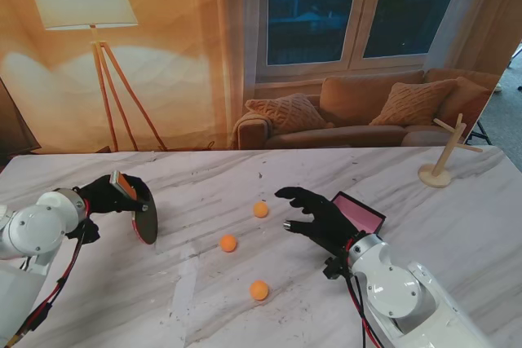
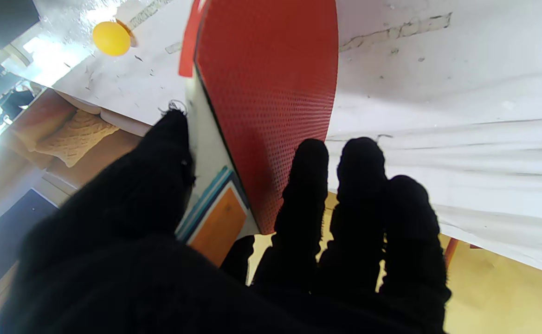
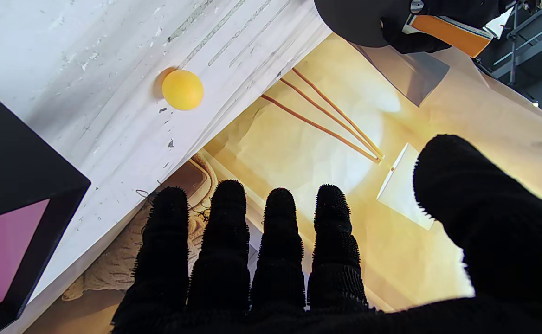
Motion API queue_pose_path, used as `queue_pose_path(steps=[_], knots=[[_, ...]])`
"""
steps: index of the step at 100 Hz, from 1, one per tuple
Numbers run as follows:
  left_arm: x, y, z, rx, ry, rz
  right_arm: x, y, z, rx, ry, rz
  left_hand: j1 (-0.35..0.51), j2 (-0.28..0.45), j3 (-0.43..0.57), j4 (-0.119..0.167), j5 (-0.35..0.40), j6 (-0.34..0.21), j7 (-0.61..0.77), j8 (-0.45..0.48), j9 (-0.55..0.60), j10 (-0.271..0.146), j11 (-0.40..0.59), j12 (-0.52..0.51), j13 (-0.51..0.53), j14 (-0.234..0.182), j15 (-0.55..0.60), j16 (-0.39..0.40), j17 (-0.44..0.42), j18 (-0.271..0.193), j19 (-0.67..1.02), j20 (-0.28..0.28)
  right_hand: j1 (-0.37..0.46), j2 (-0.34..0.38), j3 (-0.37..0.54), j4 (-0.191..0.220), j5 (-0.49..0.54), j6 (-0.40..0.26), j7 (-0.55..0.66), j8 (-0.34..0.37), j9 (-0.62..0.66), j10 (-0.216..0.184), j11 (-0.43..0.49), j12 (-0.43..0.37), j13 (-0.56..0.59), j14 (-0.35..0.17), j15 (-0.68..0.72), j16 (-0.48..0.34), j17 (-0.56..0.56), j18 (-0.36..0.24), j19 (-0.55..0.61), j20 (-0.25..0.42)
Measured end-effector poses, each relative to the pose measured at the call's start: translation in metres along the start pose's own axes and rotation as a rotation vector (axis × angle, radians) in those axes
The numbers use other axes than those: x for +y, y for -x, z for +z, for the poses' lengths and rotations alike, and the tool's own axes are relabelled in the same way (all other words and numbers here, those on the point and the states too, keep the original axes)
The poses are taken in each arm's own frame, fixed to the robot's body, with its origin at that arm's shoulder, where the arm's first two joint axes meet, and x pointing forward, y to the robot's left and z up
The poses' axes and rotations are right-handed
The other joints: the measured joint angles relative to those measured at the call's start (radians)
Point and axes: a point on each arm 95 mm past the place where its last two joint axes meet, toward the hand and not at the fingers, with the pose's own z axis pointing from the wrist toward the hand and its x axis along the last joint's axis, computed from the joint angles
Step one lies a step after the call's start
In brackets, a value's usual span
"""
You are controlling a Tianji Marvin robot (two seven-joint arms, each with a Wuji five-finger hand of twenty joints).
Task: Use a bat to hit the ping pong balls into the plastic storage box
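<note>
Fingers (image 2: 306, 185) round red pimpled bat (image 2: 271, 93), orange-handled, blade on edge.

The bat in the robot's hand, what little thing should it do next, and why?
Probably swing the bat to the right toward the nearest ping pong ball. The left hand already grips the bat, blade hanging down close to the table, and three orange balls lie between it and the storage box, with the right hand open beside the box.
</note>
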Motion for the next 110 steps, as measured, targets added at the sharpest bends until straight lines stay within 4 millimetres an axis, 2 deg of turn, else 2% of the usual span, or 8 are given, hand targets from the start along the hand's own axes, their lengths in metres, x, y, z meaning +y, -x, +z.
queue_pose_path(steps=[5, 8, 29, 51, 54, 59, 96, 110], knots=[[0.000, 0.000, 0.000, -0.008, -0.010, -0.013, 0.000, 0.000, 0.000, 0.000, 0.000, 0.000, 0.017, -0.001, -0.012, 0.000, 0.011, 0.000, 0.035, 0.000, 0.000, 0.005, 0.003, 0.001, 0.012, 0.001, 0.003, -0.014, 0.016, 0.005, 0.006, -0.001, 0.000, 0.000, 0.000, 0.000, 0.000, 0.000, 0.000, 0.000, 0.000, 0.000, 0.000, 0.000, 0.000, 0.000, 0.000, 0.000, 0.000, 0.000, 0.000, 0.000], [0.001, 0.000, 0.001, -0.014, -0.017, -0.026, 0.000, 0.000, 0.000, 0.000, 0.001, 0.000, 0.027, -0.001, -0.022, 0.000, 0.013, 0.000, 0.048, 0.000, 0.040, 0.011, 0.009, 0.002, 0.011, 0.002, 0.009, -0.018, 0.024, 0.006, 0.009, -0.002, 0.000, 0.000, 0.000, 0.000, 0.000, 0.000, 0.000, 0.000, 0.000, 0.000, 0.000, 0.000, 0.000, 0.000, 0.000, 0.000, 0.000, 0.000, 0.000, 0.000], [0.009, 0.001, 0.000, -0.003, -0.046, -0.139, 0.000, 0.000, 0.000, 0.000, 0.002, 0.000, 0.159, 0.002, -0.034, 0.000, 0.014, 0.022, 0.114, 0.000, 0.038, 0.014, 0.030, 0.066, 0.011, 0.002, 0.056, -0.016, 0.025, 0.007, 0.035, -0.002, 0.000, 0.000, 0.000, 0.000, 0.000, 0.000, 0.000, 0.000, 0.000, 0.000, 0.000, 0.000, 0.000, 0.000, 0.000, 0.000, 0.000, 0.000, 0.000, 0.000], [0.015, 0.001, -0.006, -0.010, -0.084, -0.215, 0.000, 0.000, 0.000, 0.001, 0.004, 0.000, 0.227, 0.015, -0.081, -0.001, 0.009, 0.055, 0.126, 0.021, 0.038, 0.055, 0.030, 0.098, 0.010, 0.002, 0.070, 0.009, 0.016, 0.007, 0.040, 0.013, 0.000, 0.000, 0.000, 0.000, 0.000, 0.000, 0.000, 0.000, 0.000, 0.000, 0.000, 0.000, 0.000, 0.000, 0.000, 0.000, 0.000, 0.000, 0.000, 0.000], [0.016, 0.001, -0.007, -0.009, -0.092, -0.232, 0.001, 0.001, 0.000, 0.001, 0.005, 0.000, 0.238, 0.015, -0.082, -0.001, 0.008, 0.065, 0.126, 0.023, 0.037, 0.075, 0.030, 0.100, 0.010, 0.002, 0.070, 0.012, 0.016, 0.007, 0.040, 0.013, 0.000, 0.000, 0.000, 0.000, 0.000, 0.000, 0.000, 0.000, 0.000, 0.000, 0.000, 0.000, 0.000, 0.000, 0.000, 0.000, 0.000, 0.000, 0.000, 0.000], [0.017, 0.002, -0.008, -0.009, -0.104, -0.250, 0.001, 0.001, 0.000, 0.002, 0.006, 0.000, 0.248, 0.016, -0.087, -0.001, 0.008, 0.076, 0.126, 0.025, 0.037, 0.088, 0.029, 0.104, 0.010, 0.002, 0.070, 0.015, 0.016, 0.007, 0.040, 0.013, 0.000, 0.000, 0.000, 0.000, 0.000, 0.000, 0.000, 0.000, 0.000, 0.000, 0.000, 0.000, 0.000, 0.000, 0.000, 0.000, 0.000, 0.000, 0.000, 0.000], [0.022, 0.004, -0.014, -0.012, -0.133, -0.371, 0.002, 0.001, 0.000, 0.003, 0.010, -0.001, 0.279, 0.031, -0.135, -0.001, 0.007, 0.088, 0.127, 0.062, 0.036, 0.106, 0.018, 0.111, 0.009, 0.004, 0.083, 0.029, 0.007, 0.008, 0.040, 0.039, 0.000, 0.000, 0.000, 0.000, 0.000, 0.000, 0.000, 0.000, 0.000, 0.000, 0.000, 0.000, 0.000, 0.000, 0.000, 0.000, 0.000, 0.000, 0.000, 0.000], [0.023, 0.003, -0.014, -0.016, -0.124, -0.399, 0.002, 0.001, 0.000, 0.003, 0.010, -0.001, 0.279, 0.040, -0.136, -0.001, 0.008, 0.103, 0.127, 0.071, 0.035, 0.116, 0.041, 0.111, 0.009, 0.012, 0.123, 0.049, 0.006, 0.019, 0.047, 0.088, 0.000, 0.000, 0.000, 0.000, 0.000, 0.000, 0.000, 0.000, 0.000, 0.000, 0.000, 0.000, 0.000, 0.000, 0.000, 0.003, 0.000, 0.000, 0.000, 0.000]])
